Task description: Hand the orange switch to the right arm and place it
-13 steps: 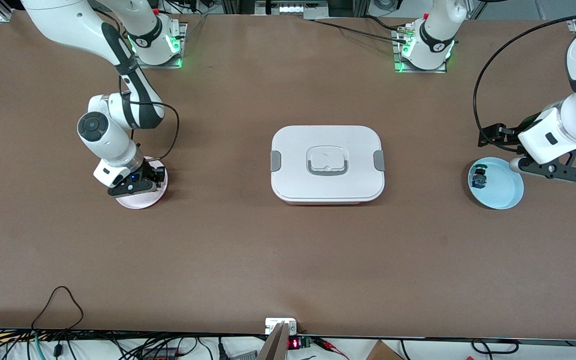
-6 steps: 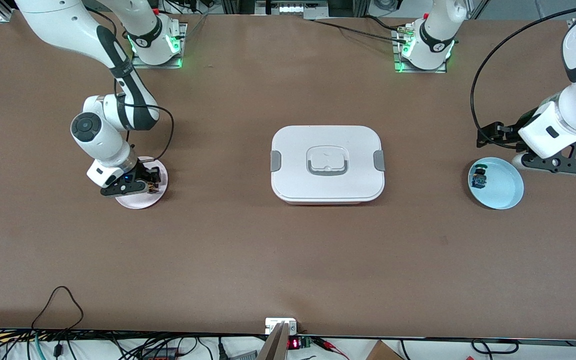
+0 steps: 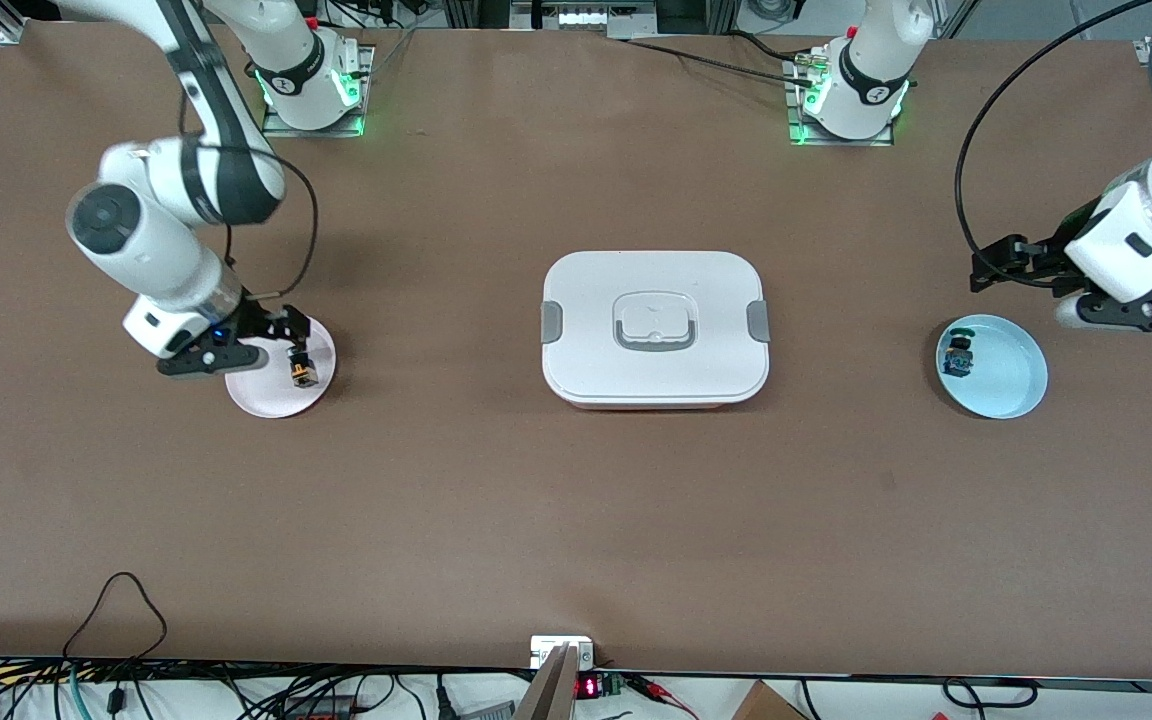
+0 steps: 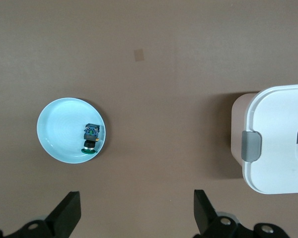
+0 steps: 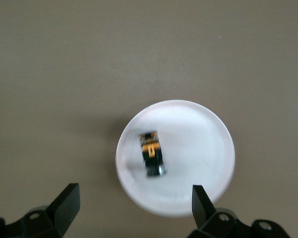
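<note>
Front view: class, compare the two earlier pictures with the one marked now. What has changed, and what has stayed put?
The right gripper lifted off the pink plate, open, leaving the orange switch lying there. The left gripper drew away from the blue plate. White box, both plates and the green-capped part stayed put.

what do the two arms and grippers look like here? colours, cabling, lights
Both arms are white Frankas with dark grey joint caps and green-lit bases. The right arm has a black band, a bare silver wrist ring and a thin looping black cable. The left arm's wrist is white, with a longer black cable. The right gripper and the left gripper are slim and black.
</note>
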### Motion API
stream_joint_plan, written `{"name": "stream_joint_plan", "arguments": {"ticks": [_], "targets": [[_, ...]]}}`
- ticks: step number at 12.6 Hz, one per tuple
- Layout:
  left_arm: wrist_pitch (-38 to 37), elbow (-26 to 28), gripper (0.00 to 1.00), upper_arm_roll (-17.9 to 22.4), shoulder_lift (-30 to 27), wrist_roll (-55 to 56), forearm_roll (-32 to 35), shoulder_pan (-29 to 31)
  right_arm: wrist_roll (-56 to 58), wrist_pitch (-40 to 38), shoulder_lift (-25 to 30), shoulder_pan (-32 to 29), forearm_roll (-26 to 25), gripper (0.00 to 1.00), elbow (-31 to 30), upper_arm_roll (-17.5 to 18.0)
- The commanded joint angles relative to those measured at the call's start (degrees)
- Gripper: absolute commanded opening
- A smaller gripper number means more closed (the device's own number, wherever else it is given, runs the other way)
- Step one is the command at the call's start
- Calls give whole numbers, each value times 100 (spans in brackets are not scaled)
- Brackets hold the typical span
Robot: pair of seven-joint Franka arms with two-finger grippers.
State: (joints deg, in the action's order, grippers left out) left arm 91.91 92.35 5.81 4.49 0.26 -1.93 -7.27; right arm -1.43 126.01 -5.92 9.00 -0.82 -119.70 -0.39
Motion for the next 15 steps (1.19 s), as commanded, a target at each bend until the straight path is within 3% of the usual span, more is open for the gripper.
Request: {"name": "stream_joint_plan", "arguments": {"ticks": [1, 4, 5, 8, 11, 14, 15], "targets": [[-200, -296, 100, -28, 52, 202, 175, 24, -112, -1740, 460, -153, -6, 100, 988, 180], [-209, -331, 100, -54, 44, 184, 193, 33, 89, -3481, 390, -171, -6, 100, 2622, 154], [-183, -340, 100, -45, 35, 185, 184, 33, 255, -3756, 364, -171, -6, 100, 2905, 119], [-165, -419, 100, -10, -9, 185, 114, 68, 809, -3882, 390, -197, 29, 100, 3075, -171], [-121, -428, 100, -89, -9, 185, 70, 356, 820, -3987, 364, -232, 108, 100, 3066, -198], [-103, -428, 100, -1009, -18, 193, 105, 1234, 785, -3935, 302, -399, 214, 100, 3101, -233], [-121, -419, 100, -1038, -27, 237, 114, 1237, 819, -3935, 285, -417, 205, 100, 3101, -233]]}}
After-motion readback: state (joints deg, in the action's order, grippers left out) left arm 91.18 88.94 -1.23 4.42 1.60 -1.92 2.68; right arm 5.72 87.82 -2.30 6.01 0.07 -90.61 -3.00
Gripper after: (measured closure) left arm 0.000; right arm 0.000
